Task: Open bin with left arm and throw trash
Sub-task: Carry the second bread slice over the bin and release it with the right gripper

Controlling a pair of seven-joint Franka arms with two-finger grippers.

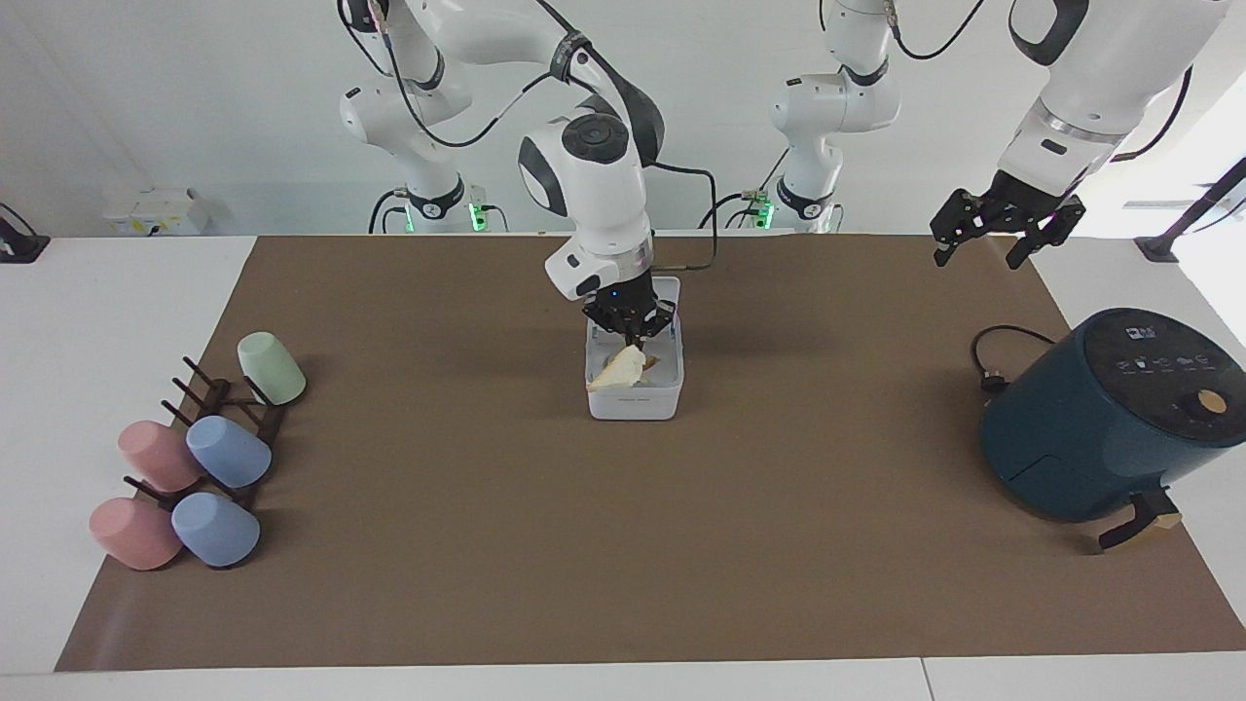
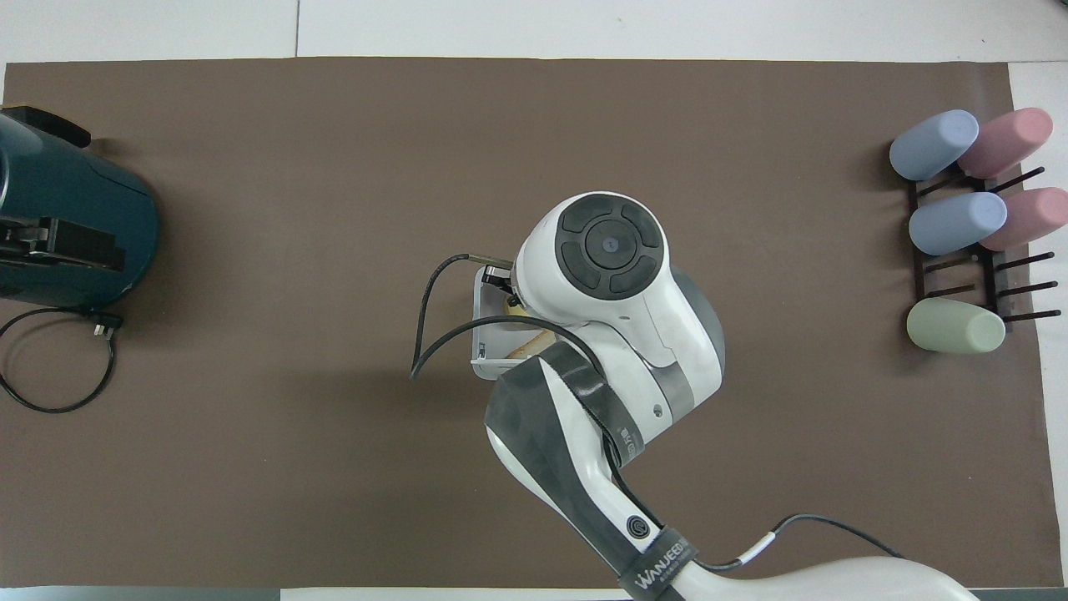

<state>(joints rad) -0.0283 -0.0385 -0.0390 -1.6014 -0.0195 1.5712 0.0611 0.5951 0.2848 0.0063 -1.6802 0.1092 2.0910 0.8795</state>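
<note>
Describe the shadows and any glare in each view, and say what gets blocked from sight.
Facing view: soft shadows under the bin and cups, bright window glare beside the left pincer. Overhead view: even light, but the right arm hides most of the bin.

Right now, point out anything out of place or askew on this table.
Nothing spilled or damaged. The bin stands open mid-mat, with the right gripper holding a bread triangle over it. The left gripper waits above the air fryer's end.
</note>
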